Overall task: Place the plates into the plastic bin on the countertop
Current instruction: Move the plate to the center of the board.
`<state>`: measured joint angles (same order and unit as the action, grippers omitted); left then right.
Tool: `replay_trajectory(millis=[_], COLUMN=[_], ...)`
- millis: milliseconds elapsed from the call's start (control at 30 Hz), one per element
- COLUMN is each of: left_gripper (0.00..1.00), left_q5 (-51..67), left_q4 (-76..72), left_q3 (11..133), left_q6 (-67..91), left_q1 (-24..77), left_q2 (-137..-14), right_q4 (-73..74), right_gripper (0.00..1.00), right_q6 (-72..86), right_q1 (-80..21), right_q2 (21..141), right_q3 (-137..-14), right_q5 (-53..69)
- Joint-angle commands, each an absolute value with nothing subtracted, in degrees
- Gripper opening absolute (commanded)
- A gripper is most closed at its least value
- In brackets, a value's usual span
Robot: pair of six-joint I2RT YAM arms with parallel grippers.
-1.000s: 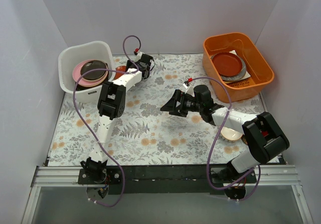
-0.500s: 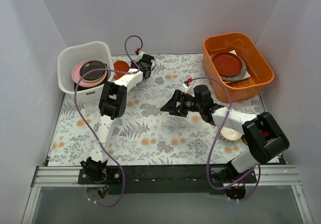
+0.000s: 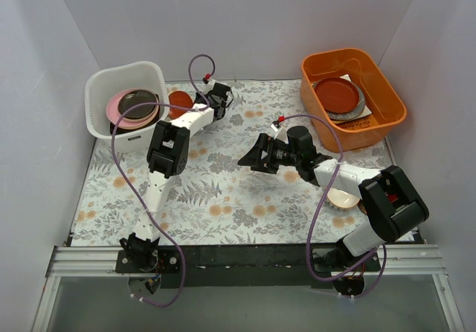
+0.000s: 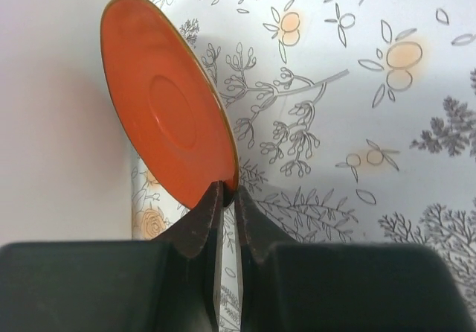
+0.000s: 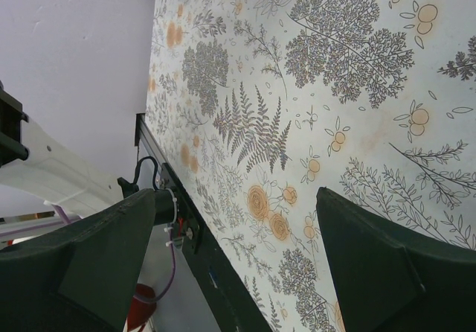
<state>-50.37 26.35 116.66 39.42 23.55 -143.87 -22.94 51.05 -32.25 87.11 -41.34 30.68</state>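
Observation:
An orange-red plate (image 4: 167,112) stands tilted on edge beside the white plastic bin's wall (image 4: 52,123). My left gripper (image 4: 229,189) is shut on its lower rim. From above, that plate (image 3: 177,100) sits just right of the plastic bin (image 3: 100,86), with the left gripper (image 3: 190,105) at its right edge. Inside the bin lie a pink plate (image 3: 113,109) and a brownish plate (image 3: 139,103). My right gripper (image 3: 247,159) hovers open over the middle of the countertop (image 3: 223,190), and nothing is between its fingers (image 5: 236,194). A cream plate (image 3: 343,197) lies under the right arm.
An orange tub (image 3: 387,94) at the back right holds a red plate (image 3: 336,92) on other dishes. White walls close in the left, back and right sides. The black rail (image 3: 245,254) runs along the near edge.
My left gripper has shut on the orange-red plate's rim, and the plate now stands more on edge by the bin. The right arm has not moved.

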Motion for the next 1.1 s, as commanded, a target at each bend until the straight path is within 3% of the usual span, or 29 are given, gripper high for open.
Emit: replay_trajectory(millis=[0,433,633,1067], left_gripper=[0.0,0.0,0.0,0.02], left_q5=[-50.44,-48.87,-42.54,-43.33], left_q4=[27.96,34.62,43.24,49.83], left_q3=[112.95,100.74,98.53,92.99], left_q6=[39.47,44.64,53.26,55.55], left_q1=[26.19,33.75,36.12,44.73], left_q2=[-140.45,-129.65,-124.73,-119.53], right_q4=[-24.52,-23.73,-22.94,-22.67], right_gripper=[0.96,0.96,0.96,0.96], right_q6=[50.89,50.36,49.92,50.36], right_q1=[-31.99,-31.99,-31.99,-31.99], right_q2=[87.1,86.84,86.22,85.25], right_q3=[-40.69,-40.52,-40.17,-39.02], right_q5=[31.82,31.82,31.46,31.55])
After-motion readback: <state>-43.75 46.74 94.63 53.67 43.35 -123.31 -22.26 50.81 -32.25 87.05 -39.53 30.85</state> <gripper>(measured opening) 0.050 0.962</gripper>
